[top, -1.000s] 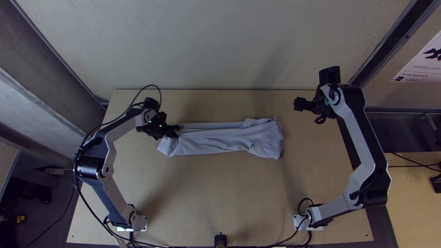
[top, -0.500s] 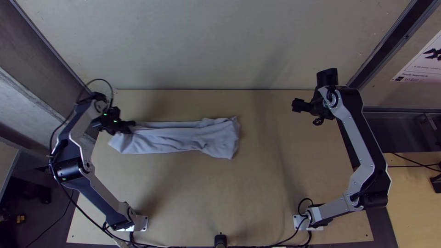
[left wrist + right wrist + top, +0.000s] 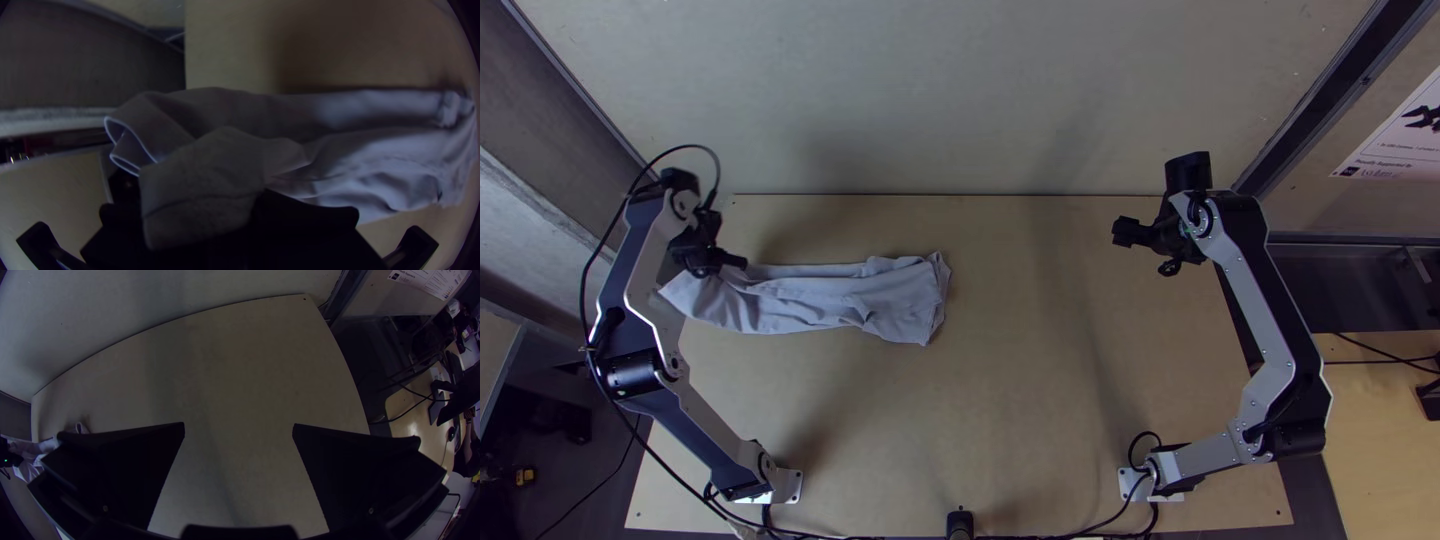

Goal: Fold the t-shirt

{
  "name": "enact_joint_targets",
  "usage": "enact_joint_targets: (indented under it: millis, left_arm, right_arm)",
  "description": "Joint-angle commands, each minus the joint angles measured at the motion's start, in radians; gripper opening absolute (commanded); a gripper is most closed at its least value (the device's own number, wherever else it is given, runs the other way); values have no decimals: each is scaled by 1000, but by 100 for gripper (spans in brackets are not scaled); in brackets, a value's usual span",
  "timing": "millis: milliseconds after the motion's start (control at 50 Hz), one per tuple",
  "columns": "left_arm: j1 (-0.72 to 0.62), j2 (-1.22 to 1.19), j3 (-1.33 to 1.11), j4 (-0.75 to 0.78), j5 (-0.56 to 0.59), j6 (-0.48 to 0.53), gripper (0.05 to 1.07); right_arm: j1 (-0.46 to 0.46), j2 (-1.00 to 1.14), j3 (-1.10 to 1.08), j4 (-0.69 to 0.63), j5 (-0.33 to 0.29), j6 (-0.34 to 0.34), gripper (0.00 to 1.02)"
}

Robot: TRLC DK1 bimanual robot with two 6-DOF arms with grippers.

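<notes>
The pale grey-lilac t-shirt (image 3: pixel 820 302) lies as a long, narrow folded strip across the left half of the table, its right end wrinkled. At the strip's upper left edge is my left gripper (image 3: pixel 738 264), shut on the cloth. Seen from the left wrist, a bunched part of the t-shirt (image 3: pixel 200 175) rises between the fingers of the left gripper (image 3: pixel 197 205), with a hemmed opening beside it. Far from the cloth, my right gripper (image 3: pixel 1120 233) hangs over the table's right side. In the right wrist view this right gripper (image 3: pixel 238 425) stands open, bare table between its fingers.
The wooden table (image 3: pixel 1040 400) has bare surface in the middle and towards the right. A pale wall (image 3: pixel 960 100) rises behind its back edge. Cables (image 3: pixel 830 536) run along the front edge.
My left gripper has moved left, dragging the t-shirt with it to the table's left side; the strip's left end now reaches the table's edge. The right arm has shifted only very slightly.
</notes>
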Motion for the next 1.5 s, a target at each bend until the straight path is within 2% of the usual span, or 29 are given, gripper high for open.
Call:
enact_joint_targets:
  millis: [0, 260, 620, 800, 900, 980, 1020, 1040, 1080, 1140, 1160, 1220, 1260, 1300, 1360, 1400, 1480]
  left_arm:
    - [-99, -49, 108, -132, -27, -22, 8]
    - [-316, -15, 217, -261, -28, -126, 8]
    - [-586, 90, 295, -276, -38, -246, 8]
    - [-673, 170, 336, -279, -35, -294, 8]
    - [-716, 207, 362, -279, 5, -311, 8]
    - [-737, 247, 419, -287, 108, -321, 9]
    - [-744, 262, 447, -288, 194, -343, 19]
    - [-747, 268, 459, -288, 234, -354, 28]
    - [-762, 279, 477, -287, 300, -389, 53]
    - [-796, 294, 497, -281, 331, -453, 99]
    - [-811, 299, 503, -278, 335, -466, 104]
    - [-846, 324, 516, -252, 372, -505, 103]
    - [-863, 336, 517, -221, 413, -567, 103]
    - [-869, 350, 517, -192, 498, -614, 103]
    - [-852, 383, 516, -114, 688, -735, 103]
    - [-839, 397, 511, -66, 794, -775, 103]
    - [-826, 425, 526, 9, 854, -897, 103]
  right_arm:
    - [4, -39, -18, 4, 4, 21, 99]
    - [-17, -66, -53, 4, 6, 18, 99]
    - [-60, -100, -102, 21, 6, 9, 99]
    - [-65, -120, -134, 34, 6, 7, 99]
    - [-65, -132, -160, 50, 4, 7, 99]
    - [-60, -143, -180, 57, 4, 7, 99]
    - [-57, -146, -191, 60, 4, 7, 99]
    - [-54, -149, -197, 62, 4, 7, 99]
    - [-52, -155, -208, 67, 4, 7, 99]
    - [-48, -163, -220, 76, 4, 7, 99]
    - [-48, -164, -223, 77, 6, 7, 99]
    - [-48, -166, -226, 79, 4, 7, 99]
    - [-49, -167, -229, 79, 4, 7, 99]
    - [-49, -170, -232, 79, 6, 7, 99]
    - [-48, -175, -243, 79, 4, 7, 99]
    - [-46, -181, -255, 79, 4, 7, 99]
    - [-40, -198, -289, 90, 4, 7, 99]
